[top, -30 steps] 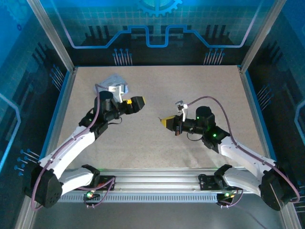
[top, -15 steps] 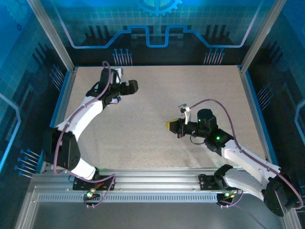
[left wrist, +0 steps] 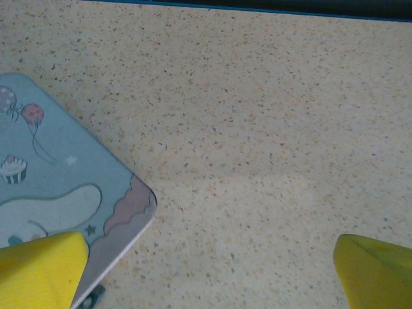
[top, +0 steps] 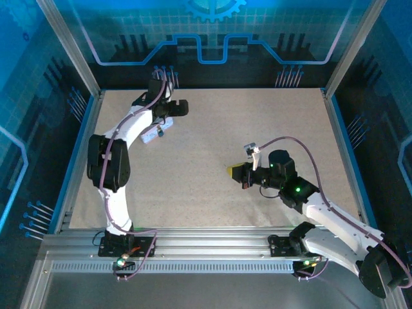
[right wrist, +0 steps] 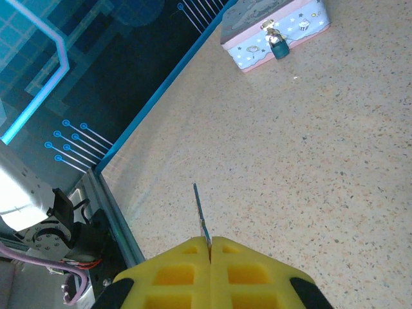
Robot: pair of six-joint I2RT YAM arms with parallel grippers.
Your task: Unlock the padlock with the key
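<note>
Near, right of centre, the right pincer [top: 232,172] is clenched on the key [right wrist: 200,212]. The thin blade projects from between the yellow fingertips and points toward the far left. Key in hand: done.

Well apart, at the far left of the tabletop [top: 257,122], the cartoon tin box [right wrist: 273,19] carries the padlock [right wrist: 279,47] on its front clasp, and it appears unopened.

Just beyond the tin, the left pincer [top: 179,107] hangs released, grasping nothing.

Outstanding: carry key to padlock, insert, turn.
</note>
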